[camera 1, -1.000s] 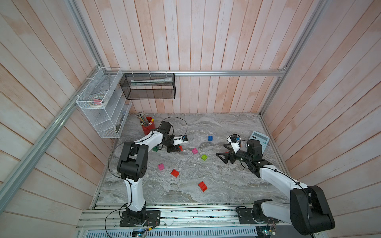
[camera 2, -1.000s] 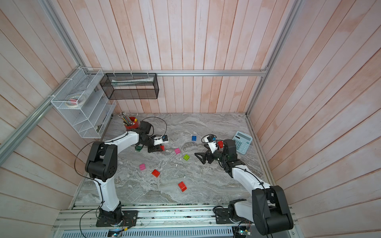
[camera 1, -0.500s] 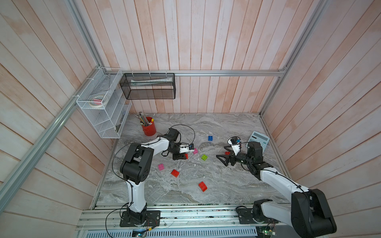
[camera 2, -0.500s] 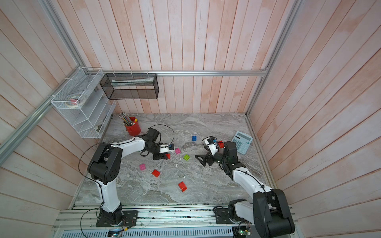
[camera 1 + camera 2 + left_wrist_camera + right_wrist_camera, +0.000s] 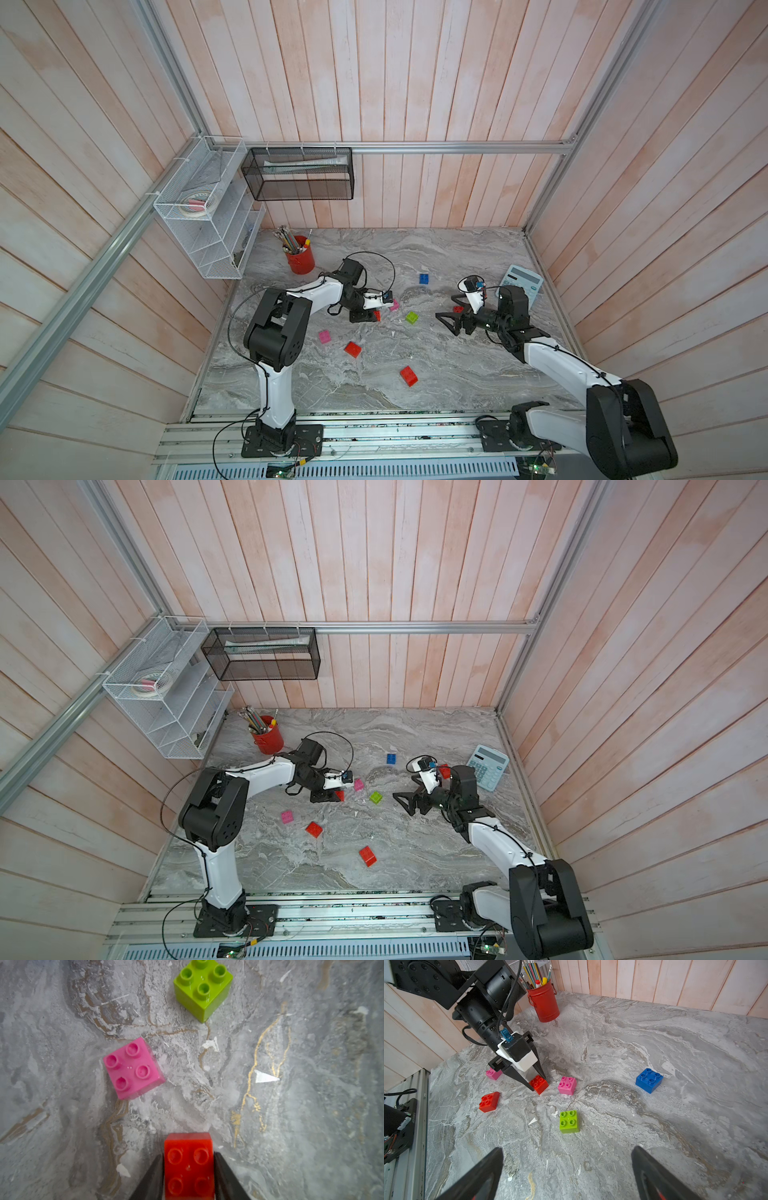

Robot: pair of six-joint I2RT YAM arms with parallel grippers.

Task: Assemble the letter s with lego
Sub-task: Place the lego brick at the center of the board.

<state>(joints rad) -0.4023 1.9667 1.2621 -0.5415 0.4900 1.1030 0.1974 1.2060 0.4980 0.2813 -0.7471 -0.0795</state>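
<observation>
– On the bench [image 5: 311, 1105], where is the red brick [image 5: 189, 1165] found?
– It is seen studs-up between the fingers [image 5: 153, 1178] of the left end effector [image 5: 188, 1155], which are pressed against 2 of its opposite sides. In the right wrist view it is set low, at or on the bench.
– And the right end effector [image 5: 567, 1149]?
– It is spread wide and nothing is held. The lime green brick [image 5: 202, 989] is found between the 2 end effectors.
– Which relation is the coming move judged to turn on?
– The pink brick [image 5: 133, 1068] is found just ahead of the left fingertips, slightly off their line and rotated against the red brick. 4 studs are shown on each, so no long axis is offered; only the edges need squaring. The left arm is plainly the nearer. No S is formed yet.
</observation>
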